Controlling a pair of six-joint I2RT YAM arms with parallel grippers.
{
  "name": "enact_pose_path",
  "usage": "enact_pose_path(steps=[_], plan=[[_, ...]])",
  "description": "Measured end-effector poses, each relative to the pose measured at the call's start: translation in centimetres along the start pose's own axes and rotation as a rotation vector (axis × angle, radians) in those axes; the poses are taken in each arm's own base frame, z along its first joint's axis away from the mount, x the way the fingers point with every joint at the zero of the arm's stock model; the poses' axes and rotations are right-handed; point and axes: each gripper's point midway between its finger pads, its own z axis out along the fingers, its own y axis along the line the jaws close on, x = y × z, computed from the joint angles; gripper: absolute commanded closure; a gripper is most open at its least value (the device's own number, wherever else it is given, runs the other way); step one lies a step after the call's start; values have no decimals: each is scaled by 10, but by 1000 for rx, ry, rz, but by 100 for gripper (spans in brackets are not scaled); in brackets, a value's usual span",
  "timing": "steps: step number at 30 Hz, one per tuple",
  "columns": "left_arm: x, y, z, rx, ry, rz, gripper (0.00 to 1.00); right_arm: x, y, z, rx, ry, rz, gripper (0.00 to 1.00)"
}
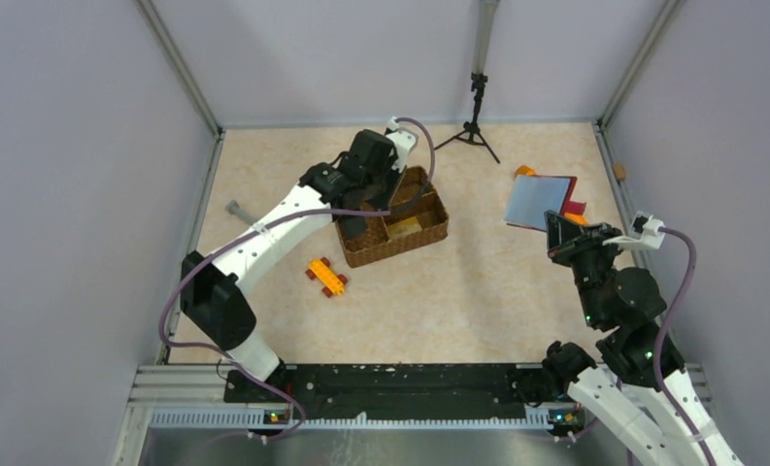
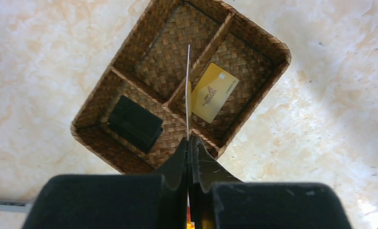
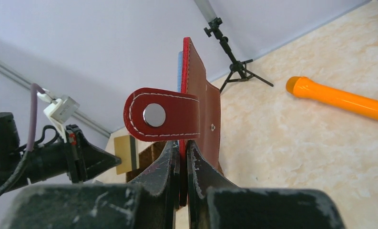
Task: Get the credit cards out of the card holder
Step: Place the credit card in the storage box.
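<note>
My right gripper (image 3: 179, 143) is shut on the lower edge of the dark red card holder (image 3: 201, 100) and holds it upright off the table, its strap tab (image 3: 163, 117) curled over. In the top view the card holder (image 1: 539, 201) shows its pale blue inside at my right gripper (image 1: 558, 231). My left gripper (image 2: 189, 139) is shut on a thin tan-gold card (image 2: 188, 90), seen edge-on, above the wicker basket (image 2: 253, 33). That card also shows in the right wrist view (image 3: 126, 153), with a dark stripe. Another tan-gold card (image 2: 214, 92) lies flat in a basket compartment.
A black boxy object (image 2: 134, 123) sits in another basket compartment. An orange-yellow toy car (image 1: 326, 277) lies in front of the basket (image 1: 429, 233). A small black tripod (image 1: 474, 121) stands at the back. An orange cylinder (image 3: 339, 98) lies beyond the card holder. Grey walls enclose the table.
</note>
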Motion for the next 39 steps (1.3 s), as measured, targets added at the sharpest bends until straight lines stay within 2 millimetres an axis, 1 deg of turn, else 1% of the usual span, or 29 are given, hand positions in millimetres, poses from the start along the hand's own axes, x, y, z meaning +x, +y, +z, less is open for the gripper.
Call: enact_pose_path(steps=[2, 4, 7, 10, 12, 15, 21, 23, 25, 26, 27, 28, 29, 30, 32, 34, 36, 38, 39], plan=[[-3, 2, 0, -22, -3, 35, 100, 0, -3, 0, 14, 0, -8, 100], [-6, -1, 5, -41, 9, 79, 100, 0, -5, 0, 21, -2, -16, 100], [-7, -9, 21, -53, 45, 138, 100, 0, -5, 0, 24, -4, -20, 100], [2, -17, 42, -63, 107, 196, 100, 1, -6, 1, 27, -3, -25, 100], [11, -21, 52, -71, 154, 233, 100, 1, -7, 1, 30, -3, -26, 100], [23, -21, 63, -103, 211, 281, 100, 0, -7, 1, 34, -4, -26, 100], [37, -19, 86, -179, 292, 375, 100, -1, -7, -1, 31, -11, -20, 100], [41, -19, 92, -191, 307, 402, 98, -1, -7, 0, 31, -10, -15, 100], [46, -18, 96, -204, 324, 431, 92, -1, -7, 0, 32, -9, -9, 100], [47, -17, 98, -213, 331, 448, 87, -1, -7, 0, 32, -9, -6, 100], [48, -17, 99, -219, 334, 458, 79, -1, -7, 0, 32, -9, -5, 100], [49, -16, 101, -226, 340, 473, 66, -1, -7, 0, 32, -10, -3, 100], [49, -17, 102, -229, 344, 483, 57, -1, -7, 0, 32, -9, 0, 100], [48, -17, 104, -231, 346, 486, 49, 0, -7, 0, 32, -9, 1, 100], [47, -19, 104, -229, 348, 481, 38, 0, -7, 0, 33, -7, 2, 100], [45, -21, 101, -222, 352, 463, 31, 1, -6, -1, 25, -1, 2, 100], [42, -25, 96, -204, 341, 421, 23, 7, -3, 0, 10, 19, 10, 100], [38, -28, 87, -179, 323, 373, 17, 17, 0, 2, -10, 56, 17, 100], [36, -30, 78, -162, 306, 341, 12, 23, 3, 3, -22, 78, 21, 100]])
